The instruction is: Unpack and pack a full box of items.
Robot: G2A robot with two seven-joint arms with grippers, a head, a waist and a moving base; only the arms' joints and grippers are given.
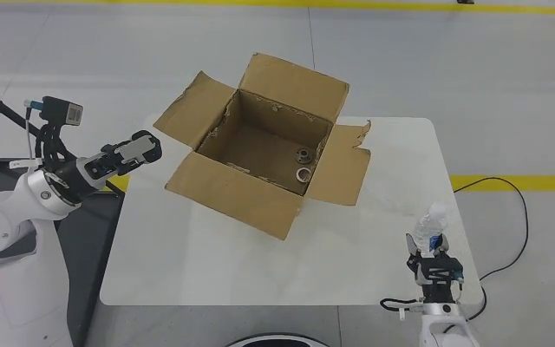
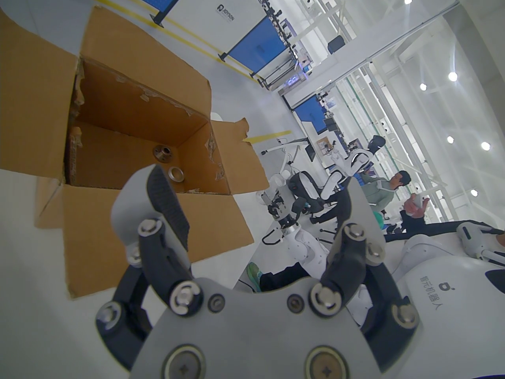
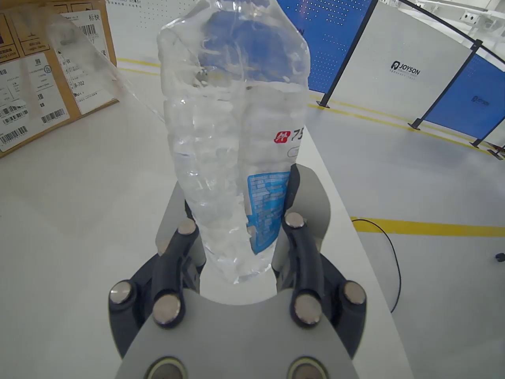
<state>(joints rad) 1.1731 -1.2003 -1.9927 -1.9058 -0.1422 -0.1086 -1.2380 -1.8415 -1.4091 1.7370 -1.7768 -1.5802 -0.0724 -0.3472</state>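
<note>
An open cardboard box stands in the middle of the white table, flaps spread outward. On its floor lie two small metal parts, a dark flanged one and a pale ring, seen too from the left wrist as the dark part and ring. My left gripper hangs open and empty off the table's left edge, facing the box. My right gripper is shut on a clear plastic water bottle near the table's front right corner.
A box wall with shipping labels stands away from the bottle in the right wrist view. A black cable runs over the floor to the right of the table. Bare tabletop lies in front of the box.
</note>
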